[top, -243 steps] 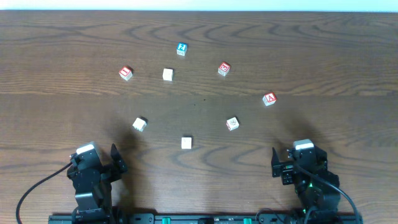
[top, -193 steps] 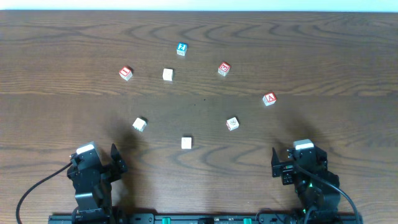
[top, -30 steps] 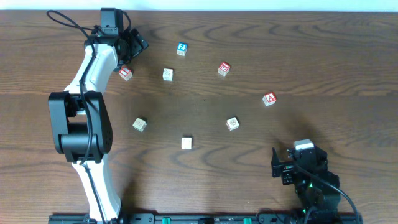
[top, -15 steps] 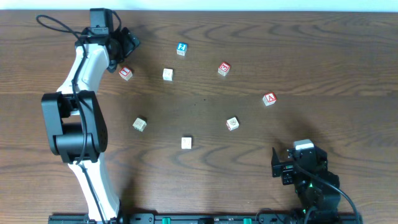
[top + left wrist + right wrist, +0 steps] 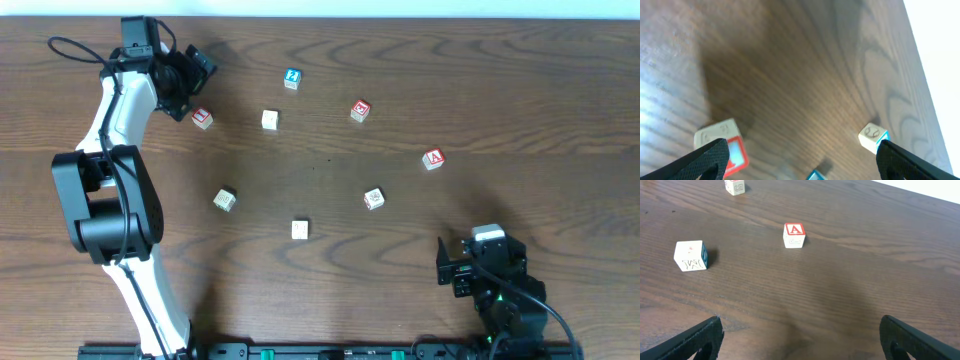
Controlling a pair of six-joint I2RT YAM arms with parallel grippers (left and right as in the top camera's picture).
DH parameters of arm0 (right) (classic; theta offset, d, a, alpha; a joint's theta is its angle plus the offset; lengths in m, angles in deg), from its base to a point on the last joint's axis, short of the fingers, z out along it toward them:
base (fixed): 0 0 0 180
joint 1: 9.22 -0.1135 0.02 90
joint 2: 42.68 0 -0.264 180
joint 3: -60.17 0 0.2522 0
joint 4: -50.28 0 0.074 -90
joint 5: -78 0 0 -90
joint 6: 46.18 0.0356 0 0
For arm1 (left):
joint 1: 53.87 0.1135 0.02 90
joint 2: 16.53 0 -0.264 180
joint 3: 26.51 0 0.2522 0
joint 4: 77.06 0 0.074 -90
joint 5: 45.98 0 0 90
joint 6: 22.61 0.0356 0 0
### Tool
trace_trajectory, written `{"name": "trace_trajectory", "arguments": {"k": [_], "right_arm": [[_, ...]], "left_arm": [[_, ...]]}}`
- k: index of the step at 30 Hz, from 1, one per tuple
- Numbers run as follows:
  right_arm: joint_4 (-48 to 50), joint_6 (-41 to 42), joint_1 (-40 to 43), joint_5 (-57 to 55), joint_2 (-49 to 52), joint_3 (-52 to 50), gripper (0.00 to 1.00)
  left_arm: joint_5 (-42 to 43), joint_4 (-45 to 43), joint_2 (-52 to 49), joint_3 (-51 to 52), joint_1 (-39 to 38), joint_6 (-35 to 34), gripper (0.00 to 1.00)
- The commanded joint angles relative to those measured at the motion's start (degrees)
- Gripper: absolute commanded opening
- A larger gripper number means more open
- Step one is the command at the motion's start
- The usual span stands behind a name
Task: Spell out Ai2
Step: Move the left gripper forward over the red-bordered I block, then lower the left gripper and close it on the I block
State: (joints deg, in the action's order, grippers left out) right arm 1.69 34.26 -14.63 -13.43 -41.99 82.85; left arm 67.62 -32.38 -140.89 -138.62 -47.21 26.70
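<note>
Dark wood table (image 5: 520, 90). Left gripper (image 5: 196, 82) at far left corner, wide open, empty, just beside red block (image 5: 203, 118). Right gripper (image 5: 800, 336) wide open, empty. A block (image 5: 432, 159) on right side, apart from both.

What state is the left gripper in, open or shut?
Open. In the left wrist view, the left gripper shows its fingertips wide apart, clamping nothing.

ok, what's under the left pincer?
Bare table lies below the open left pincer; nothing is gripped. A red block sits by one finger, which covers part of it, so its letter can't be read.
</note>
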Motion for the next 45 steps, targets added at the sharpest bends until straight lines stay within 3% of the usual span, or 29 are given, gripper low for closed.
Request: {"name": "trace_trajectory", "arguments": {"k": [1,9,13,20,37,45], "right_arm": [[0.1,-0.8,0.8,0.4,-0.4,-0.2,0.99],[0.1,-0.8,0.8,0.4,-0.4,-0.2,0.99],[0.1,-0.8,0.8,0.4,-0.4,-0.2,0.99],[0.1,-0.8,0.8,0.4,-0.4,-0.2,0.99],[0.1,-0.8,0.8,0.4,-0.4,-0.2,0.99],[0.1,-0.8,0.8,0.4,-0.4,-0.2,0.99]], "left_arm": [[-2.0,3.0,1.0,-1.3,0.2,-0.6,0.95],[-10.8,9.6,6.1,-1.3,0.1,-1.0,0.95],[-12.1,11.6,6.2,-1.3,-0.7,-4.7,0.95],[-17.3,12.1,6.0,-1.3,-3.7,-5.6,0.95],[-18.2,8.0,5.6,-1.2,-4.1,-5.7,0.95],[-17.4,9.2,1.4,-1.1,-4.1,-12.6,0.95]]}}
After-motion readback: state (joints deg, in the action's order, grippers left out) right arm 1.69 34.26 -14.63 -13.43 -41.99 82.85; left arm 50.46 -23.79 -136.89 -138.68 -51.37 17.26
